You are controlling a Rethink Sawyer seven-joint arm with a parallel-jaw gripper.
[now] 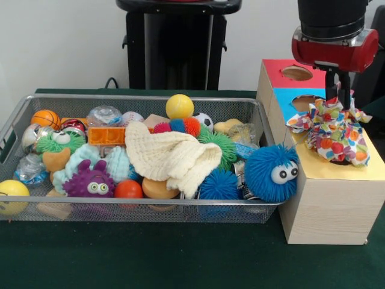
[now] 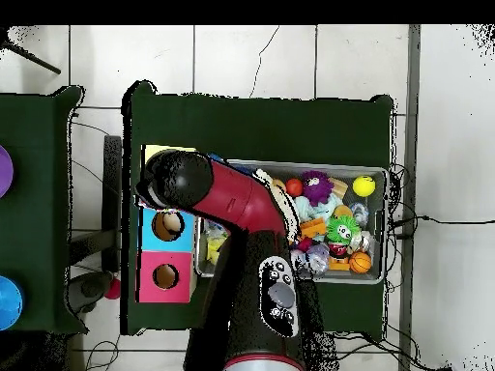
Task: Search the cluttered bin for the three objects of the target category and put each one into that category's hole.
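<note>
Gripper [image 1: 338, 90] pinches the polka-dot cloth [image 1: 330, 131], which hangs straight down at 6 o'clock onto the yellow section [image 1: 337, 170] of the sorting box [image 1: 328, 208]; hole hidden under cloth.

The polka-dot cloth [image 1: 332, 133] hides the end effector's [image 1: 338, 101] tips and the yellow section's hole.
</note>
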